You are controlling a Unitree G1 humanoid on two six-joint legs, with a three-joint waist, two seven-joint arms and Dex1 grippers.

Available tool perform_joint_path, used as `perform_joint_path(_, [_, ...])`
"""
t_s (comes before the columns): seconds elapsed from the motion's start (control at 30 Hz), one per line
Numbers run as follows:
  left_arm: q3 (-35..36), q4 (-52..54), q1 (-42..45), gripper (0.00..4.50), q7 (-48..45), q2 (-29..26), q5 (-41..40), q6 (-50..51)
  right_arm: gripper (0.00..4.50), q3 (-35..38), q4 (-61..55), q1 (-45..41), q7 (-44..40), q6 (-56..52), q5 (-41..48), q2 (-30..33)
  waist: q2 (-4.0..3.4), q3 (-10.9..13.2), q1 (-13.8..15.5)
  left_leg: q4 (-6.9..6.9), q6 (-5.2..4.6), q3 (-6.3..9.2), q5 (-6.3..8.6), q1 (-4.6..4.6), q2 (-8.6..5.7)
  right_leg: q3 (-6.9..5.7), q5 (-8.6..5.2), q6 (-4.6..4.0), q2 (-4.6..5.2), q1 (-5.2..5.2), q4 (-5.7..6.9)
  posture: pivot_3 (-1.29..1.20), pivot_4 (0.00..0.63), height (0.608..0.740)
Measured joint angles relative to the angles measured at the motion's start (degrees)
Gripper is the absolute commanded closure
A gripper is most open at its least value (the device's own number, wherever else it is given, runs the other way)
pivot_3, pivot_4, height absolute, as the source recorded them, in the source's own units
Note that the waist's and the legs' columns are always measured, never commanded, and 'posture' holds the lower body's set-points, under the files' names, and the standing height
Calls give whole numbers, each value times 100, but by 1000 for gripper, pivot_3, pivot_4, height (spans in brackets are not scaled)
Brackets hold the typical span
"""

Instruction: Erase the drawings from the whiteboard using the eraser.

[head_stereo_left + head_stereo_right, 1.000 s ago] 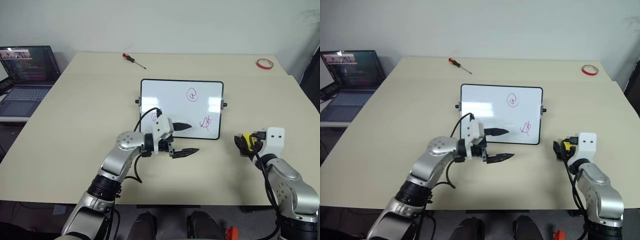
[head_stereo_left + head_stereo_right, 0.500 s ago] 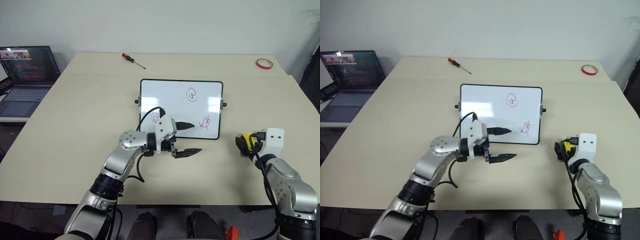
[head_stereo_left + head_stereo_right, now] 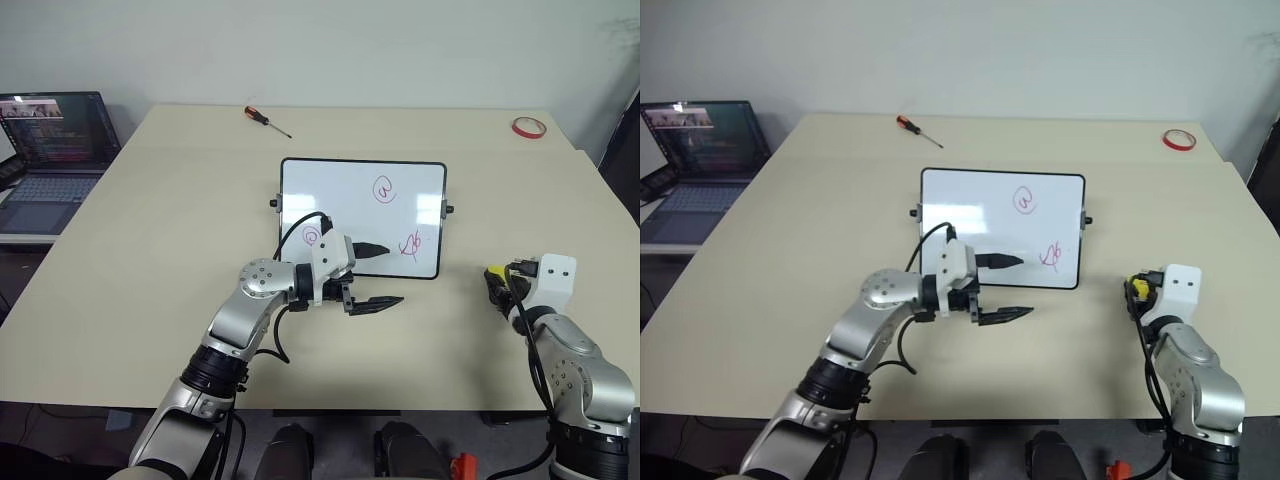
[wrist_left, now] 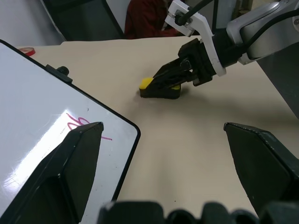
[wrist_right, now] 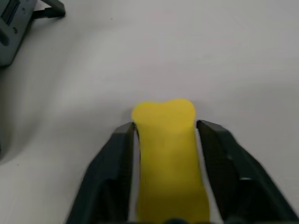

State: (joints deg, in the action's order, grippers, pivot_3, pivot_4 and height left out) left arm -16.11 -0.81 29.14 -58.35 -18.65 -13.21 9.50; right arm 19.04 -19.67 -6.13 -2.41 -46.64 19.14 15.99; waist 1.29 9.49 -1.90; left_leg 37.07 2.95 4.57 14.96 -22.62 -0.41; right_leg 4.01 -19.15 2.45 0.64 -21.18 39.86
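The left gripper hangs spread wide over the near edge of the glossy white black-framed whiteboard, mid-tabletop, likely to steady it; three pink-red marker scribbles are unwiped. Near the tabletop's right edge, the right gripper pinches the small soft yellow block eraser, visibly squeezed.

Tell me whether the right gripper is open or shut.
Shut on the eraser: the right gripper's black fingers press the yellow block's two sides.

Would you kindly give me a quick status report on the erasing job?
Right gripper shut on the eraser, on the table right of the whiteboard. Left gripper open at the board's near edge. Three drawings unerased. Nothing between eraser and board.
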Motion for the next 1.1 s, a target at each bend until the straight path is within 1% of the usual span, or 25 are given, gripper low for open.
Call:
perform_joint_path(0.03, [0, 0, 1, 0, 0, 6, 4, 0, 3423, 1, 0, -11, 1, 0, 0, 0, 0, 0, -2, 0, 0, 0, 0, 0, 0, 0, 0, 0, 0, 0, 0, 0, 150, 740])
perform_joint_path(0.07, [0, 0, 2, 0, 0, 11, 7, 0, 3541, 1, 0, -22, 1, 0, 1, 0, 0, 0, -2, 0, 0, 0, 0, 0, 0, 0, 0, 0, 0, 0, 0, 0, 150, 740])
perform_joint_path(0.43, [1, -10, 2, 0, 73, 33, 50, 0, 3542, 22, 90, -146, -1, 23, -7, 32, 0, 0, 0, 0, 0, 0, 0, -1, -1, 0, 0, 0, 0, 0, 0, 0, 150, 740])
perform_joint_path(0.63, [88, 69, -24, 0, 613, 30, 197, 0, 3542, -15, 59, -182, -5, 313, -80, 36, 0, 0, 0, 0, 0, 0, 0, -1, 0, 0, 0, 0, 0, 0, -1, 0, 150, 740])
perform_joint_path(0.83, [296, 296, -488, 0, 1460, 129, 421, 26, 3542, -128, -262, -247, -135, 760, -185, 79, -1, -1, -1, 0, 0, 2, 0, -1, 2, 0, 0, 0, 16, -3, 0, 0, 150, 740])
perform_joint_path(0.97, [249, 365, -621, 0, 1542, 145, 465, 49, 3542, -215, -264, -170, -193, 689, -227, 159, -1, -1, 9, 1, 0, 1, 0, -4, -2, -1, 0, 0, 16, -2, -1, 0, 150, 740])
perform_joint_path(1.1, [175, 485, -582, 0, 1533, 235, 453, 116, 3542, -355, -146, 57, -201, 210, -290, 271, -1, -1, 20, 1, 0, 1, -1, -5, -2, -2, 0, 0, 17, -2, -1, 0, 150, 740])
